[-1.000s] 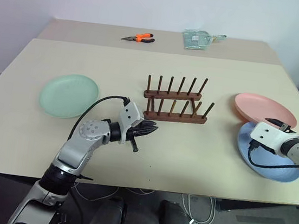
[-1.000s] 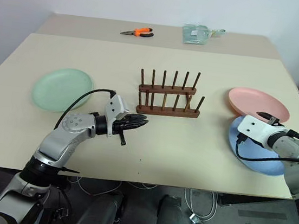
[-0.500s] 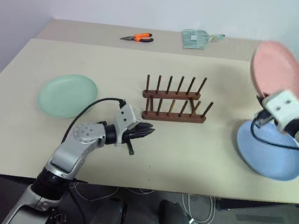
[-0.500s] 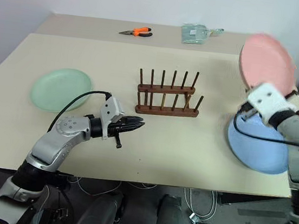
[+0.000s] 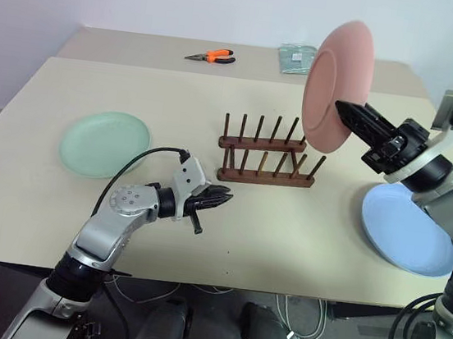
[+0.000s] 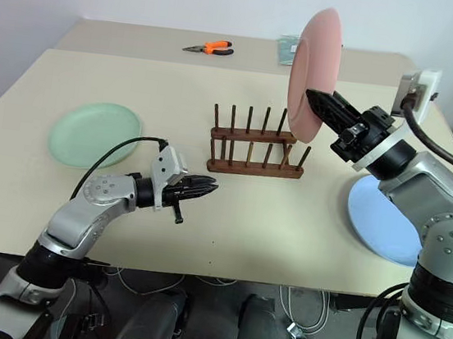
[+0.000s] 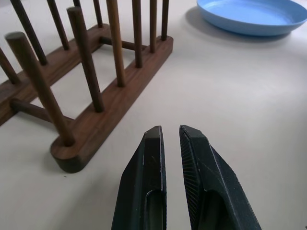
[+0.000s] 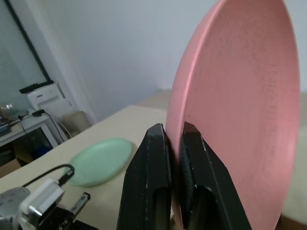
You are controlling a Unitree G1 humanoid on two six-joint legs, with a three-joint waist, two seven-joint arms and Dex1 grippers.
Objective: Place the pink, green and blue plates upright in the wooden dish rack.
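Note:
My right gripper [image 5: 343, 111] is shut on the rim of the pink plate [image 5: 336, 84], holding it upright in the air above the right end of the wooden dish rack [image 5: 266, 154]. The right wrist view shows both fingers [image 8: 149, 158] clamping the plate's edge [image 8: 230, 96]. No plates stand in the rack. The green plate [image 5: 103, 143] lies flat at the left of the table. Flat on the table at the right lies the blue plate [image 5: 409, 233], under my right arm. My left gripper [image 5: 225, 194] hovers low in front of the rack's left end, shut and holding nothing.
Orange-handled pliers [image 5: 210, 55] and a clear teal dustpan [image 5: 294, 58] lie on the far table behind the rack. A black cable loops from my left wrist over the table beside the green plate.
The right gripper closed on the pink plate, lifted it off the blue plate, turned it upright and carried it left to above the rack. The left arm stayed almost still.

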